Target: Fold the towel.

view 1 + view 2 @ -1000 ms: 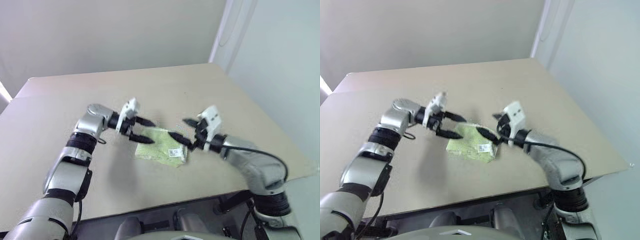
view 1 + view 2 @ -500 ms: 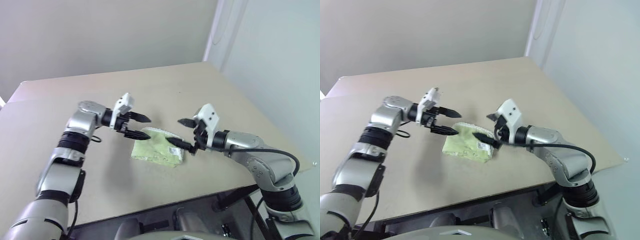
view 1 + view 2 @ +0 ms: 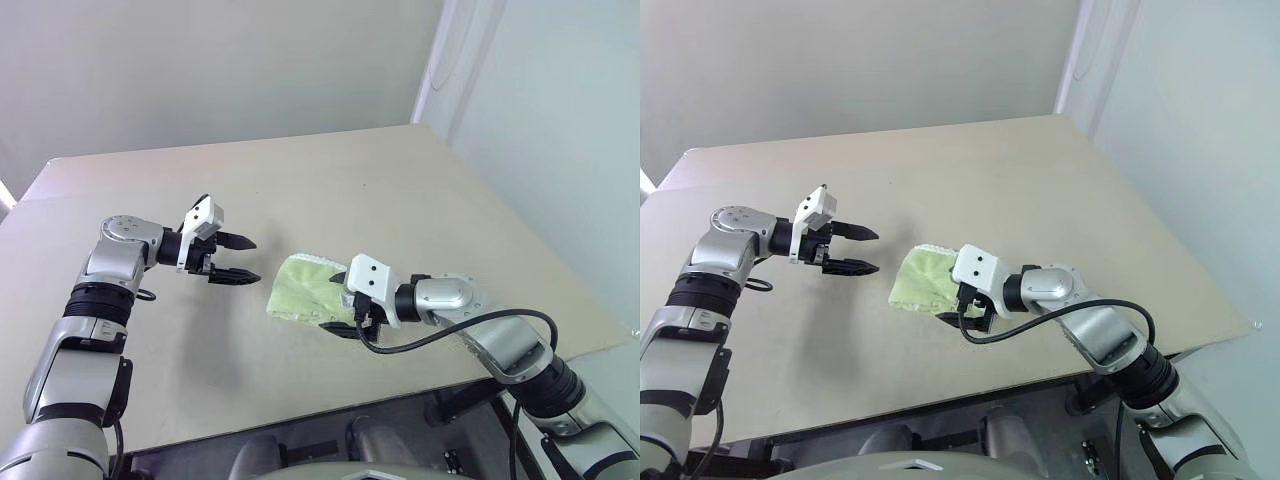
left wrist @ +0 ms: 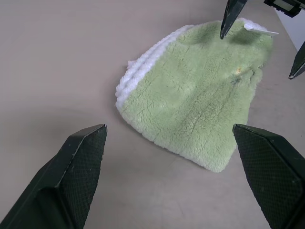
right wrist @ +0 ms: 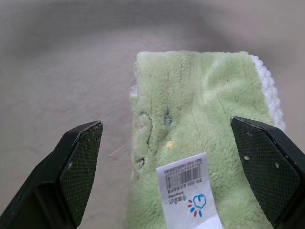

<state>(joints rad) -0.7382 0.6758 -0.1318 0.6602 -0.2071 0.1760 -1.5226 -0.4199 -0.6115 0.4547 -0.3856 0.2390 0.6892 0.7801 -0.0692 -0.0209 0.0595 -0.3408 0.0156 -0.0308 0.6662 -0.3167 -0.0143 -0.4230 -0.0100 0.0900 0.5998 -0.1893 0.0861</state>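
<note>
Towel (image 3: pixel 305 292) lying folded small at desk (image 3: pixel 400 190) centre, both let go: left gripper (image 3: pixel 232 259) spread wide w/ nothing, left of centre; right gripper (image 3: pixel 344 303) likewise empty, coming down over towel's right part to grip it.

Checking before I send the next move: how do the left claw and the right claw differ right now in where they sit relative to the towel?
The left claw hangs apart from the towel, over bare table on its left; the right claw sits right at the towel's near right edge, by its white label. Both are open and hold nothing.
</note>
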